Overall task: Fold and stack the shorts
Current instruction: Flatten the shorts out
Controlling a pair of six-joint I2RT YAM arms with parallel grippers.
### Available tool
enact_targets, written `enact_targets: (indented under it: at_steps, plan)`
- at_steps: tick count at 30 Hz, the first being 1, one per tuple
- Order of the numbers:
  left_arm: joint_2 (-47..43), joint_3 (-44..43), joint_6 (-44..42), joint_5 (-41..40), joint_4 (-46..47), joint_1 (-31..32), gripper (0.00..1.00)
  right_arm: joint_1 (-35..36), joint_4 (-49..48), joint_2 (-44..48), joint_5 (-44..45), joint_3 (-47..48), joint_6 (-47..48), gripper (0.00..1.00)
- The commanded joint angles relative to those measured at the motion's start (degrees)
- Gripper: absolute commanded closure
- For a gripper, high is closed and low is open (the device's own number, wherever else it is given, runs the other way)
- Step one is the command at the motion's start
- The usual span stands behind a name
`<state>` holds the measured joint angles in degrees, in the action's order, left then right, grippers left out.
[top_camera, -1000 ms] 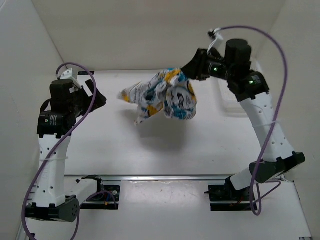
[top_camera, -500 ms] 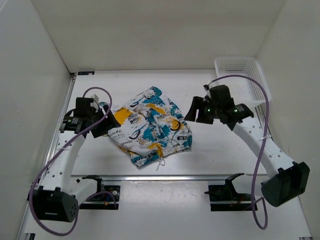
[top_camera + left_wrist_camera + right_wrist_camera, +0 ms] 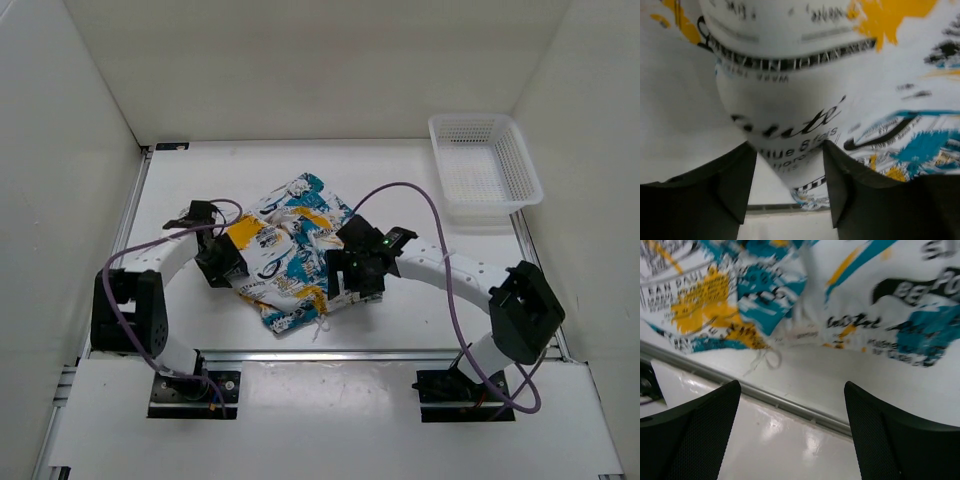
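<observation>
- One pair of shorts (image 3: 290, 255) lies crumpled near the middle of the table (image 3: 420, 200): soft white cloth, wrinkled, with a busy teal, yellow-orange and black print.
- Half a second ago both arms stood clear of it; now both are low at its edges.
- Left claw (image 3: 788, 165) is partly spread with a fold between its fingers; I cannot tell whether it pinches.
- Right claw (image 3: 790, 390) gapes wide and holds nothing.
- Far right sits a white plastic mesh basket (image 3: 485, 165), rectangular.
</observation>
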<state>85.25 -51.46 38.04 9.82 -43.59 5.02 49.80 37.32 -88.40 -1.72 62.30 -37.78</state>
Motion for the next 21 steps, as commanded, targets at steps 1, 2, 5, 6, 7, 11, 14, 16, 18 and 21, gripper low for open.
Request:
enact_targets:
  at_steps: [1,2,5,6,7,11,14,16,18,21]
  plan:
    - [4.11,-3.19,-0.15,-0.24,4.31,3.31,0.56,-4.88,-0.14,3.4,1.01,0.11,-1.94,0.12]
    - [4.65,-4.16,-0.94,-0.24,4.31,4.55,0.76,-7.15,-0.14,4.45,0.32,-1.55,-1.95,0.12]
    - [4.66,-7.67,-1.65,1.15,4.31,11.4,0.9,-12.51,-0.67,10.41,0.31,-5.25,-3.17,0.14]
    - [4.66,-8.91,-1.66,1.77,4.31,13.68,0.9,-14.1,-0.67,12.09,0.31,-7.96,-3.18,0.14]
    - [5.62,-10.31,-2.35,2.73,4.31,16.23,0.9,-15.68,-0.67,13.76,0.31,-9.29,-3.18,0.15]
    - [13.85,-24.94,-2.36,3.28,-0.25,31.15,0.83,-23.85,-0.67,22.02,-1.88,-13.69,-1.07,0.15]
    - [18.8,-34.64,-2.89,-2.86,-10.15,34.61,0.52,-22.39,0.12,23.45,-3.21,-13.7,1.3,0.14]
    - [19.69,-39.76,-4.28,-6.29,-13.0,34.62,0.23,-18.97,1.96,23.45,-1.99,-12.92,1.83,0.12]
    - [18.12,-40.56,-4.29,-7.1,-14.67,31.74,0.03,-12.3,2.49,23.45,2.22,-12.38,1.22,0.11]
    - [14.43,-37.23,-4.82,-7.1,-14.68,25.25,0.02,-3.68,2.49,21.43,4.87,-12.38,-0.19,0.1]
